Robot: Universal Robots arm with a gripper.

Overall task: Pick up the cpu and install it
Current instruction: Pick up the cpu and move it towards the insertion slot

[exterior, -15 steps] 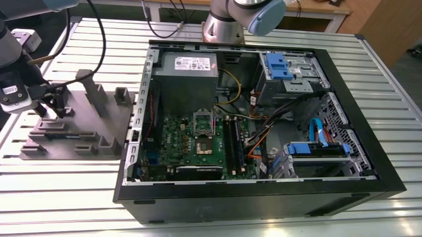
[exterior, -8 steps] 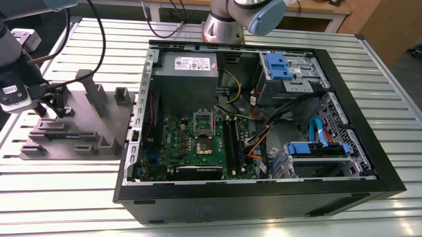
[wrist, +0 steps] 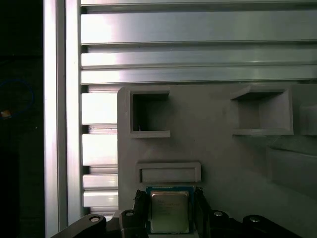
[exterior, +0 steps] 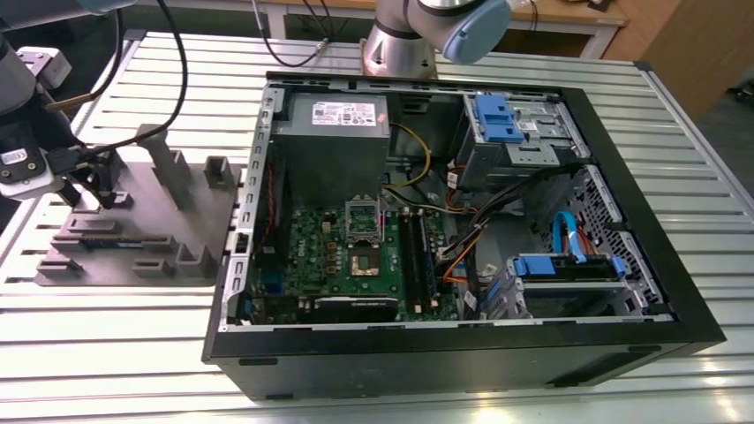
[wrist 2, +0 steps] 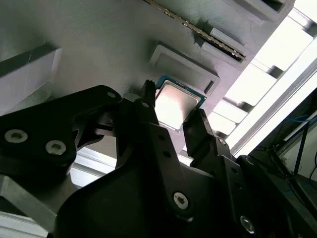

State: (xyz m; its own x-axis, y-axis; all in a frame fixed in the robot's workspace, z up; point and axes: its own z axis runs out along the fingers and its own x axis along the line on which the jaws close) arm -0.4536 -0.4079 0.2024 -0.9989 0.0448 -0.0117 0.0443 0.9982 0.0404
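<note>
Exterior view: the hand (exterior: 104, 196) is seen lowered onto a grey holder block (exterior: 154, 234) that is laid on the slatted metal worktop (exterior: 118, 353), towards the exterior view's left of an open computer case (exterior: 471, 344). Inside the case a green motherboard (exterior: 335, 265) is laid flat, with its square socket (exterior: 366, 264) uncovered and the silver socket bracket (exterior: 363, 215) raised upright just behind it. A grey power supply box (exterior: 335, 124) is mounted at the far end of the case, and drive cages with blue latches (exterior: 501, 115) are fitted along the exterior view's right side.

In both wrist views the cpu (wrist 2: 176, 104) (wrist: 169, 210) is shown lying flat in its seat on the holder block, just beside a raised rectangular rib (wrist: 168, 172). The hand is clenched on the cpu, with one black fingertip (wrist: 141, 206) pressed against each of two opposite edges. In the second wrist view a thin circuit strip (wrist 2: 208, 37) is held on edge in a slot of the block, near the cpu
</note>
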